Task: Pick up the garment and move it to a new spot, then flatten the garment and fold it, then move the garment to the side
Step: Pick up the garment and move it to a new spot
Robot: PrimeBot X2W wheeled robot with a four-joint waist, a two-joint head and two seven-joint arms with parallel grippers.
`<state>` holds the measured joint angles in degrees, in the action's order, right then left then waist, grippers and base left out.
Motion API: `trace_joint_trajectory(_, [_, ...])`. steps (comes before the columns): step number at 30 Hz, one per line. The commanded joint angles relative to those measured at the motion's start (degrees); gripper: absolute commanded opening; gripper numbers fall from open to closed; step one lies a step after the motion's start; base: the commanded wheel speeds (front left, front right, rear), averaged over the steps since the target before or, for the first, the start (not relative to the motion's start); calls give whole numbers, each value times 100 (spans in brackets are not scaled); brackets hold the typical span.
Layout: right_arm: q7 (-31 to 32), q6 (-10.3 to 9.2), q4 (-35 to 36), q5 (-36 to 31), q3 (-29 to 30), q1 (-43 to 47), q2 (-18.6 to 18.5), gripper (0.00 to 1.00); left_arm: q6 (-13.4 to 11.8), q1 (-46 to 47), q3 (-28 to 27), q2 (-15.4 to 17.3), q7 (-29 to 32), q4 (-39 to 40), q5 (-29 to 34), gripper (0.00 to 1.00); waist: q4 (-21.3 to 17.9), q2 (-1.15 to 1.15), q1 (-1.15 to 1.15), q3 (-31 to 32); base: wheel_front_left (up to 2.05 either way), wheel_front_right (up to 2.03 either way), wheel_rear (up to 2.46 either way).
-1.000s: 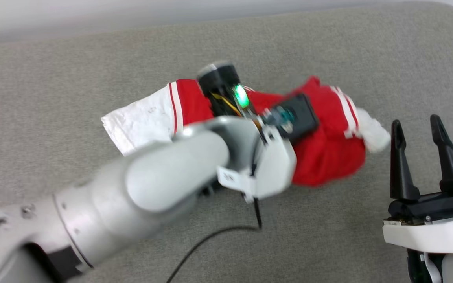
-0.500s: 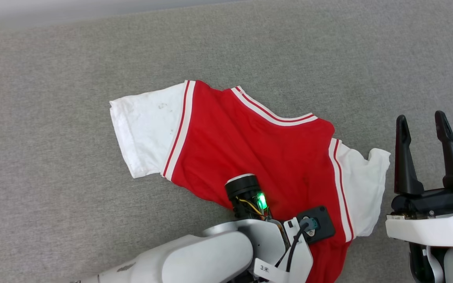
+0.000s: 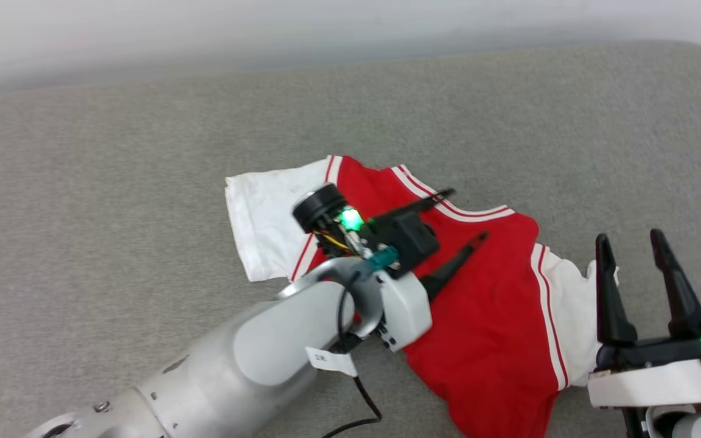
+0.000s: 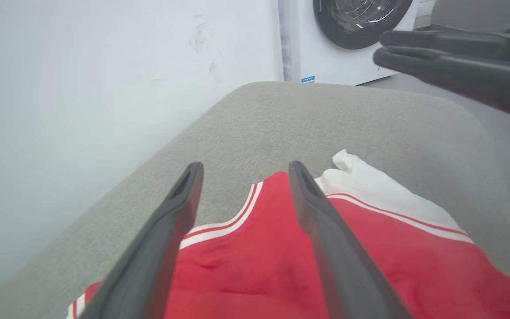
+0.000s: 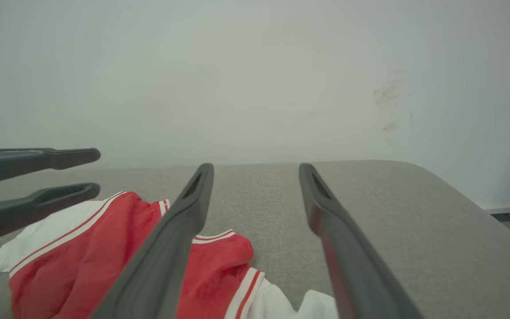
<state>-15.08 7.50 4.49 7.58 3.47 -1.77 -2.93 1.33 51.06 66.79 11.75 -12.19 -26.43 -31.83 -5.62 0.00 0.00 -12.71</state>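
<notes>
The garment (image 3: 496,316), a red T-shirt with white sleeves and striped trim, lies spread out and plain side up on the grey cushion (image 3: 113,182). My left gripper (image 3: 466,215) hovers over its chest near the collar, open, with nothing between its fingers. In the left wrist view the left gripper (image 4: 246,166) points across the garment (image 4: 259,270) toward the collar and far sleeve. My right gripper (image 3: 629,237) stands open beside the right sleeve, holding nothing. In the right wrist view, the right gripper (image 5: 256,167) frames the garment (image 5: 82,248) at lower left, with the left gripper's fingers (image 5: 60,157) beside it.
A white wall (image 5: 255,66) runs behind the grey cushion (image 5: 370,199), whose corner rounds off at the right. A washing machine (image 4: 357,26) stands beyond that end. A black cable (image 3: 366,398) hangs from my left forearm.
My left gripper has opened and let go of the garment, and is now over the chest. The garment went from bunched to spread flat. The head camera shifted.
</notes>
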Motion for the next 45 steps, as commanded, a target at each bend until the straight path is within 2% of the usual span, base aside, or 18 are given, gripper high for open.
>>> trace_joint_trajectory(1, [-14,-3,-59,-69,7,97,10,100,-169,-150,-154,30,-146,-74,2,100,189,0,0,201,0,0,0])
trace_joint_trajectory(5, [-14,-3,-184,-128,49,232,10,100,-633,-412,-666,209,-293,-95,19,100,339,0,0,366,0,0,0])
trace_joint_trajectory(11, [-14,-3,-307,-169,108,392,10,100,-1234,-1145,-1776,564,-305,641,374,100,513,0,0,564,0,0,0])
trace_joint_trajectory(19, [-14,-3,-438,-163,135,566,10,100,-1693,-2498,-3221,845,-301,1437,966,100,700,0,0,793,0,0,0])
trace_joint_trajectory(20, [-14,-3,-438,-163,135,566,10,100,-1693,-2498,-3221,845,-301,1437,966,100,700,0,0,793,0,0,0])
trace_joint_trajectory(23, [-14,-3,-468,-131,138,634,10,100,-1785,-3058,-3719,830,-302,1668,1156,100,749,0,0,887,0,0,0])
trace_joint_trajectory(28, [-14,-3,-492,-53,133,732,10,100,-1690,-3897,-4523,697,-302,1954,1360,100,808,0,0,1052,0,0,0])
trace_joint_trajectory(33, [-14,-3,-489,102,150,801,9,100,-1364,-4556,-5052,487,-302,2138,1582,100,830,0,0,1192,0,0,0])
trace_joint_trajectory(38, [-14,-3,-470,221,162,866,10,100,-1062,-5006,-5419,239,-302,2212,1806,100,806,0,0,1263,0,0,0])
trace_joint_trajectory(45, [-14,-3,-463,258,176,935,10,100,-769,-5368,-5814,-105,-303,2223,2119,100,780,0,0,1323,0,0,0])
